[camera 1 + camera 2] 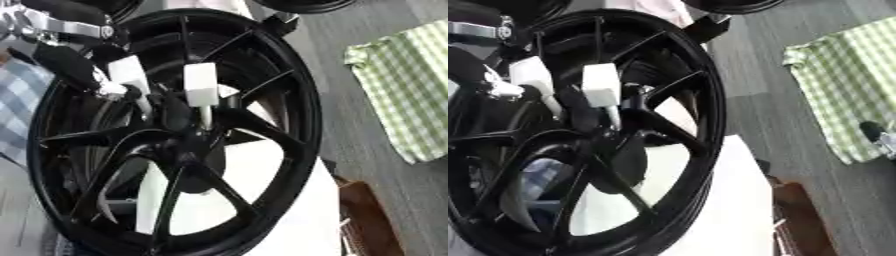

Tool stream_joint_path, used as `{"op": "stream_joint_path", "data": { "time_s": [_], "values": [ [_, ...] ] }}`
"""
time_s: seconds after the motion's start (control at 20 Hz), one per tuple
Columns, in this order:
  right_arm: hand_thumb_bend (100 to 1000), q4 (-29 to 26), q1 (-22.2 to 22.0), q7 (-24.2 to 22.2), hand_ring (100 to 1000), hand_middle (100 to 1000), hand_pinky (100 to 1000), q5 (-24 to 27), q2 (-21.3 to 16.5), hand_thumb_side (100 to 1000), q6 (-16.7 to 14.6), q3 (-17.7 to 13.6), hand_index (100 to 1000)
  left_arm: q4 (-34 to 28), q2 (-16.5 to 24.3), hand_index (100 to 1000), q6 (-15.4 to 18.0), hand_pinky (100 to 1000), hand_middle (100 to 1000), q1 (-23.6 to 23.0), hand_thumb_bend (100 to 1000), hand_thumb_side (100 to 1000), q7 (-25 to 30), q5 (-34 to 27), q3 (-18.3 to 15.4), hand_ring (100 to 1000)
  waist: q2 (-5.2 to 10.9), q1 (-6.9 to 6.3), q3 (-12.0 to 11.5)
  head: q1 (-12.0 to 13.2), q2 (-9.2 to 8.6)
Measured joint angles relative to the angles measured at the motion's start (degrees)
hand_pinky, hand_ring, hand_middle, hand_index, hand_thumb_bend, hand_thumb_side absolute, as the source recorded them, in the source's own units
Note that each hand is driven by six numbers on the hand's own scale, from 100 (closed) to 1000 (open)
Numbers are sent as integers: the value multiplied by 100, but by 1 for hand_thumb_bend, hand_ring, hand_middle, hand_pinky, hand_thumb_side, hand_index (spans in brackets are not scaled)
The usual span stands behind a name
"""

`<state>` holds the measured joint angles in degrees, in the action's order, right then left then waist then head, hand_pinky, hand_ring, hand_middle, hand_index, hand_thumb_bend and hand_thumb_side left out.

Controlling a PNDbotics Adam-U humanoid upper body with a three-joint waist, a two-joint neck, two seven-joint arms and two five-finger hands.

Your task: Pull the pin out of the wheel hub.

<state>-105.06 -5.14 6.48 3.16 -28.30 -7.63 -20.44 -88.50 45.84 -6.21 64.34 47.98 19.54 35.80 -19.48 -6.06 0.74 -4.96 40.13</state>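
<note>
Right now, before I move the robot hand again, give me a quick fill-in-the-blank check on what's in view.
1. The wheel has a rim and spokes coloured ___.
2. The pin above the hub has a block-shaped head coloured ___.
3. The left robot hand comes in from the upper ___ of the view.
4. The checked cloth to the right of the wheel is white and ___.

Missing words: black; white; left; green.

The left hand (pixel 131 80) reaches in from the upper left, its black-tipped fingers (pixel 200 84) extended downward.
</note>
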Motion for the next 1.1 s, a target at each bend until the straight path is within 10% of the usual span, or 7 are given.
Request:
{"op": "stream_joint_path", "data": {
  "time_s": [0.25, 1.05, 1.1],
  "values": [
    [674, 2, 0, 1, 774, 726, 685, 1, 30, 262, 1, -1, 854, 14, -6, 624, -219, 609, 391, 5, 165, 305, -123, -160, 0, 486, 0, 3, 0, 16, 0],
    [675, 33, -38, 19, 774, 727, 684, 6, 31, 280, 4, -16, 854, -19, -92, 370, -576, 502, 203, -36, 100, 390, -847, -572, -61, 375, 2, 24, -1, 25, 1],
    [676, 33, -47, 25, 774, 727, 684, 12, 31, 264, -1, -23, 854, -68, -76, 361, -566, 502, 194, -40, 100, 295, -878, -603, -140, 371, 8, 29, -3, 23, 1]
  ]
}}
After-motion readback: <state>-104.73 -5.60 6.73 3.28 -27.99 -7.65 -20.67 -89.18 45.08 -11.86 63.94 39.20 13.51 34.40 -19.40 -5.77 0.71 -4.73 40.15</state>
